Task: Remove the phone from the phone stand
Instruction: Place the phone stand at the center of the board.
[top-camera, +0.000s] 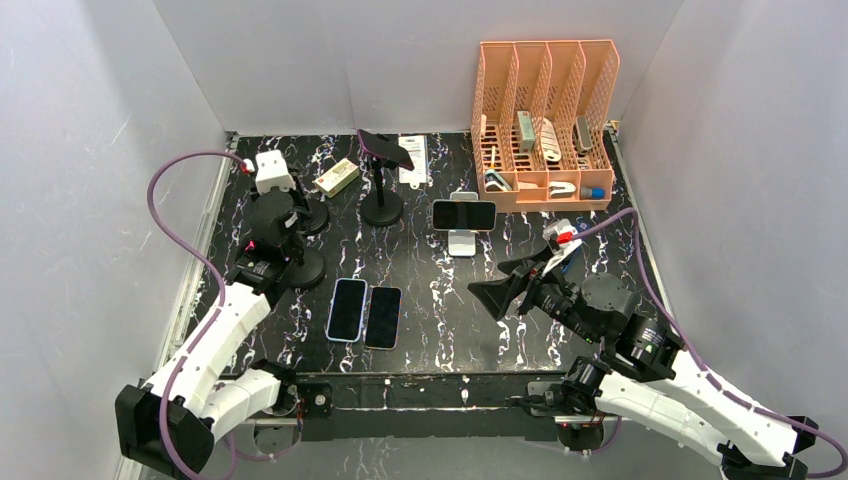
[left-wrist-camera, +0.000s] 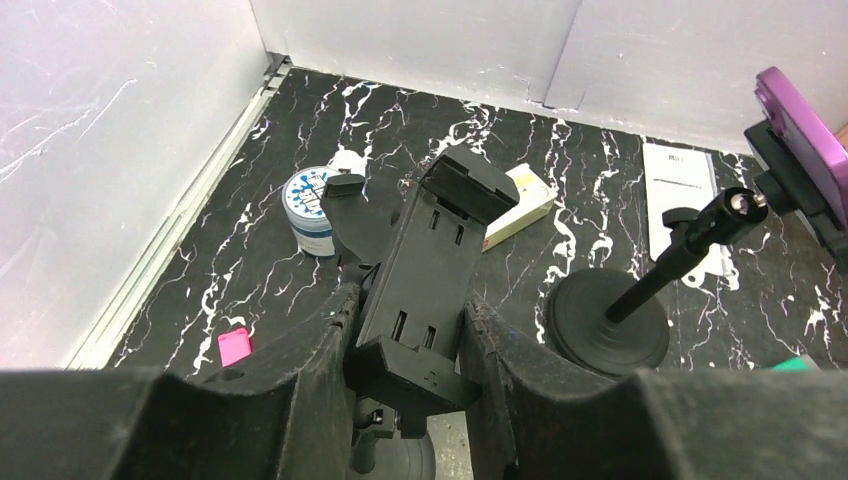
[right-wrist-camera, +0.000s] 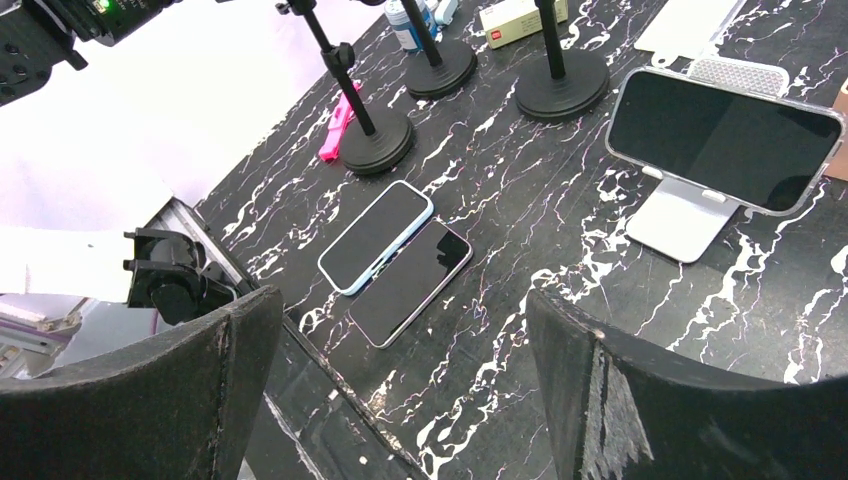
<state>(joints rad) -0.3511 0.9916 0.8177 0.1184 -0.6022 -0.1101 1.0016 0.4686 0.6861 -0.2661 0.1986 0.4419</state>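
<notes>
A phone (top-camera: 464, 214) in a clear case rests sideways on a silver stand (top-camera: 461, 241) mid-table; it also shows in the right wrist view (right-wrist-camera: 725, 140). A purple phone (top-camera: 385, 148) sits clamped on a black pole stand (top-camera: 381, 207), seen at the right edge of the left wrist view (left-wrist-camera: 800, 130). My left gripper (top-camera: 272, 235) (left-wrist-camera: 410, 350) is shut on the empty black clamp holder (left-wrist-camera: 430, 260) of another pole stand. My right gripper (top-camera: 500, 280) (right-wrist-camera: 400, 330) is open and empty, hovering in front of the silver stand.
Two phones lie flat, a blue-cased one (top-camera: 347, 308) and a dark one (top-camera: 383, 317). An orange file rack (top-camera: 545, 120) stands back right. A small box (top-camera: 336, 177), a white sheet (top-camera: 413, 160), a round tin (left-wrist-camera: 308, 205) and a further pole stand (top-camera: 310, 215) stand at the back left.
</notes>
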